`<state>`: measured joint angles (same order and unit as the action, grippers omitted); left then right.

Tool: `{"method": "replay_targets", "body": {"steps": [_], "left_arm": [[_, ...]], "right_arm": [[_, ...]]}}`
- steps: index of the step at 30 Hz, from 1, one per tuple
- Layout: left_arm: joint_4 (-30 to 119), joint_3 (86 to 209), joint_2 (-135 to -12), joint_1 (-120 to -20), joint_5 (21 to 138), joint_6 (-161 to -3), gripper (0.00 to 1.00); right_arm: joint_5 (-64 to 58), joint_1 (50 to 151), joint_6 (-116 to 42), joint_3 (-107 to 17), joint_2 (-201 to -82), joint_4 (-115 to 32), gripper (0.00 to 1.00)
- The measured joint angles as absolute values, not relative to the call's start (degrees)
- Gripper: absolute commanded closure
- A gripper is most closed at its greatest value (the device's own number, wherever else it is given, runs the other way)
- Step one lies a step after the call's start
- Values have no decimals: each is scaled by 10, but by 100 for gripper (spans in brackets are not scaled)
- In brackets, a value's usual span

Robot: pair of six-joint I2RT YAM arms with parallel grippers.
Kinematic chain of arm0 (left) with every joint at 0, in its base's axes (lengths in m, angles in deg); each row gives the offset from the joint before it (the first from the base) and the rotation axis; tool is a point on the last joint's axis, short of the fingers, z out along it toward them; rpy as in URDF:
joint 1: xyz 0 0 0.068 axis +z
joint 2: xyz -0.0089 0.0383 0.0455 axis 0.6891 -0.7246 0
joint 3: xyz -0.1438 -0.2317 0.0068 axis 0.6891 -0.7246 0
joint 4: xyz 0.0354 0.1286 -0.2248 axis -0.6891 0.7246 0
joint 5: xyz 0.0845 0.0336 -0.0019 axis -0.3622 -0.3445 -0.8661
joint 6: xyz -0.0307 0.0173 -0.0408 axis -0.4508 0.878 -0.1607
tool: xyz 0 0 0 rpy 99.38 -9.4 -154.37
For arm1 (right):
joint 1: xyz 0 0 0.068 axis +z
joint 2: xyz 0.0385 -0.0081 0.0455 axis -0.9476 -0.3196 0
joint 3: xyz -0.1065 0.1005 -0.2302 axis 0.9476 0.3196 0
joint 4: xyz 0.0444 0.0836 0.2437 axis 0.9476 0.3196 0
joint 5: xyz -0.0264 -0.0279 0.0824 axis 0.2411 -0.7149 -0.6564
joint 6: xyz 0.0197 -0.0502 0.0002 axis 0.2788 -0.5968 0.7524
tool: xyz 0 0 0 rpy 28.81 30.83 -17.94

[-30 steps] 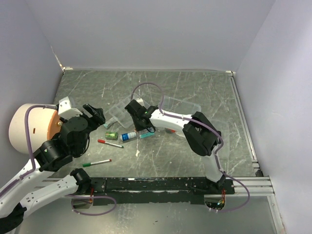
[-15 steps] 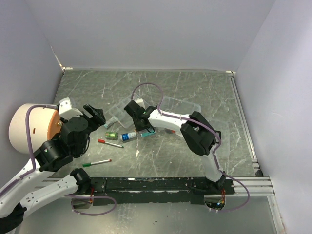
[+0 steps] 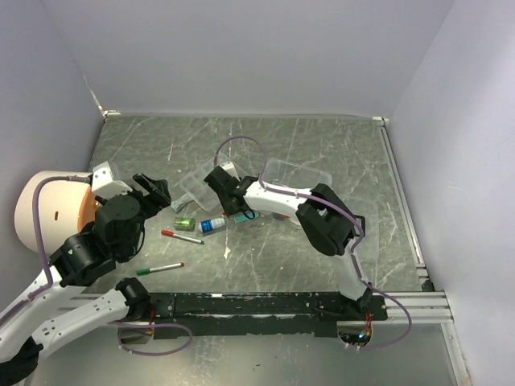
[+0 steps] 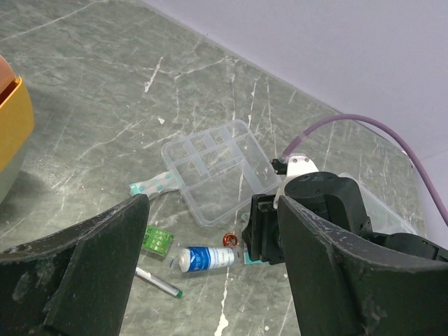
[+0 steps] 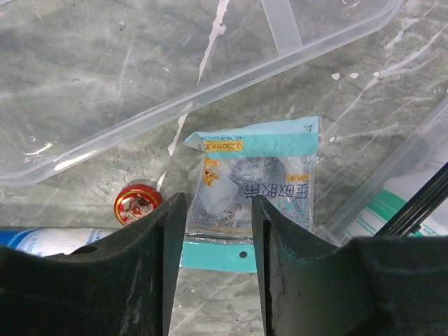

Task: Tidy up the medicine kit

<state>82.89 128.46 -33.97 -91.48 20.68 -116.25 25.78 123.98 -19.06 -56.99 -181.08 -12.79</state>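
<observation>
Both lower packet (image 5: 245, 168) corners sit hidden behind right end effector (image 5: 218, 204).

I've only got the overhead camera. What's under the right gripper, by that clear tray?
Observer: A flat packet with teal strips, lying on the table below the right gripper, whose fingers stand parted.
Operator: Anything next to it?
Observer: A small red round tin sits just beside it.
Operator: Is the divided tray loaded?
Observer: The left wrist view shows its compartments looking empty.
</observation>
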Motion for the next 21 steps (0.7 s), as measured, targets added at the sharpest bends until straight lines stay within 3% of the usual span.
{"method": "replay_targets", "body": {"steps": [9,21], "left_arm": [[829,1285,-354,-915,207,-1161,15],[827,1285,-365,-915,210,-1151,15]], "right_arm": [[266,1240,-230,-565,-1812,-157,68],[258,1240,-266,-572,-1825,-181,57]]}}
